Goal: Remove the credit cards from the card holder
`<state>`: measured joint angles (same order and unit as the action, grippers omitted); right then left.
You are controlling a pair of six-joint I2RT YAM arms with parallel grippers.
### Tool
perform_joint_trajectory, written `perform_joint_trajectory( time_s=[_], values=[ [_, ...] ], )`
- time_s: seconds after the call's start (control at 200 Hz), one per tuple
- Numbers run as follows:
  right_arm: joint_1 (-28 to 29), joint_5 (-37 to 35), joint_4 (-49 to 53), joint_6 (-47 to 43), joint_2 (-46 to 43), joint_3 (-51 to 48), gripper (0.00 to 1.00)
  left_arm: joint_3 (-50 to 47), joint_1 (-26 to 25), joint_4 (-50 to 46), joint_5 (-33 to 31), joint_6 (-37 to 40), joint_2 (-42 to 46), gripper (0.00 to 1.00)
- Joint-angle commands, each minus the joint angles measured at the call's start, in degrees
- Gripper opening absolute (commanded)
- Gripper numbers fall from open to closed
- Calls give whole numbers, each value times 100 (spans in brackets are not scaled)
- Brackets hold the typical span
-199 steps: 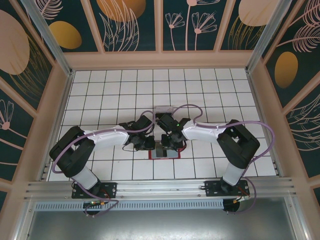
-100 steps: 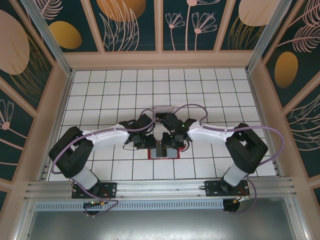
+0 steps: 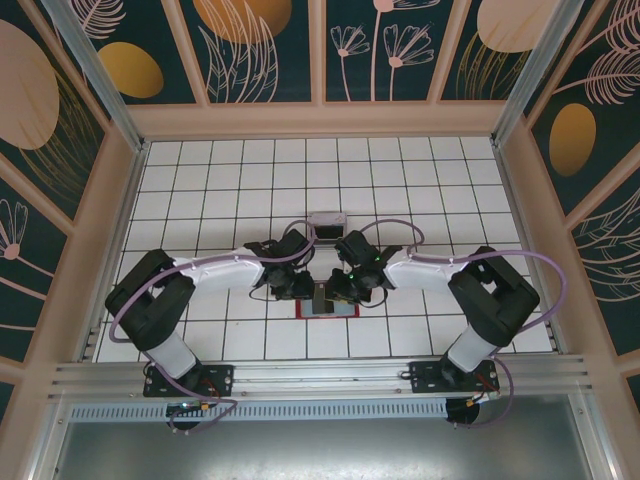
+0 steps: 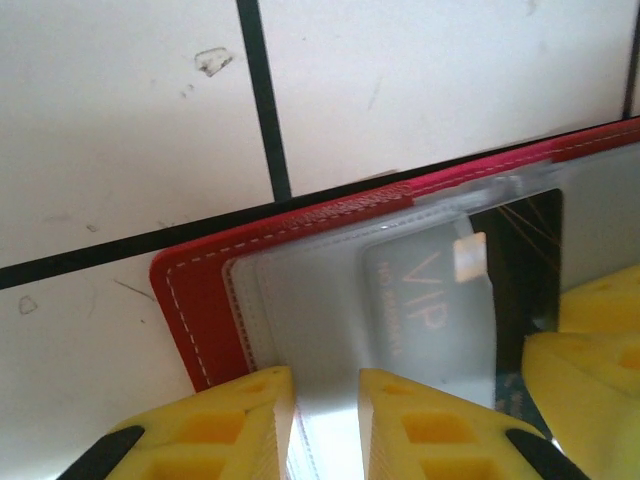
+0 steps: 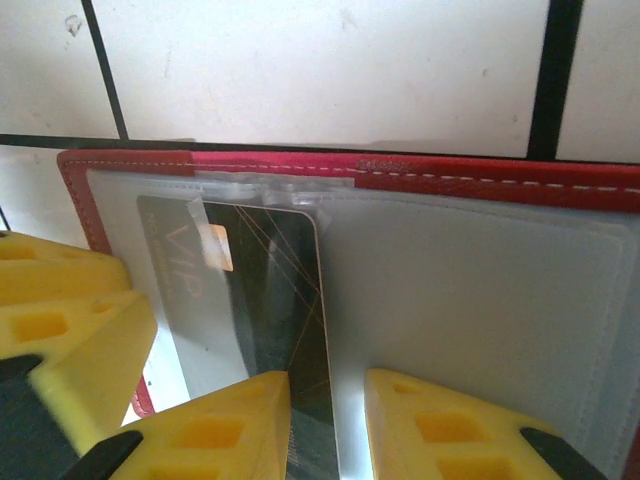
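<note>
The red card holder (image 3: 335, 309) lies open on the tiled floor, grey-blue inner pockets up (image 4: 300, 290) (image 5: 480, 270). A dark credit card (image 5: 255, 290) with gold lines and VIP lettering sits tucked in a pocket, partly under a translucent flap (image 4: 430, 300). My left gripper (image 3: 303, 290) (image 4: 325, 385) hovers over the holder's left pocket edge, jaws a narrow gap apart with nothing between them. My right gripper (image 3: 341, 292) (image 5: 328, 385) stands just as narrowly open, straddling the card's right edge. Each gripper's yellow fingers (image 4: 590, 345) (image 5: 60, 340) also show in the other wrist view.
A small pale tray (image 3: 328, 220) sits on the tiles just behind the two grippers. Tall walls (image 3: 320, 120) stand on three sides of the white tiled floor (image 3: 200, 180). The arms' bases are bolted to the rail (image 3: 320, 375) at the near edge.
The right arm's wrist has swung right and down over the holder, its elbow moving outward. The left gripper has edged slightly right. The holder has stayed put.
</note>
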<state>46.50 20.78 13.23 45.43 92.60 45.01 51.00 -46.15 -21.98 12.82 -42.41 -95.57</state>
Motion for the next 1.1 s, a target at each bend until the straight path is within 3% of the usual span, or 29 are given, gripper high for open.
perform_joint_trajectory(
  time_s=[0.0,0.665,1.096],
  values=[
    [-45,156,-277,77,-81,-206,28,-77,-42,-301,-129,110,-165,26],
    [-132,463,-792,92,-66,-550,25,-14,-47,-488,-196,137,-225,25],
    [-332,296,-627,83,-498,-725,11,7,-50,-553,-236,139,-232,25]
  ],
)
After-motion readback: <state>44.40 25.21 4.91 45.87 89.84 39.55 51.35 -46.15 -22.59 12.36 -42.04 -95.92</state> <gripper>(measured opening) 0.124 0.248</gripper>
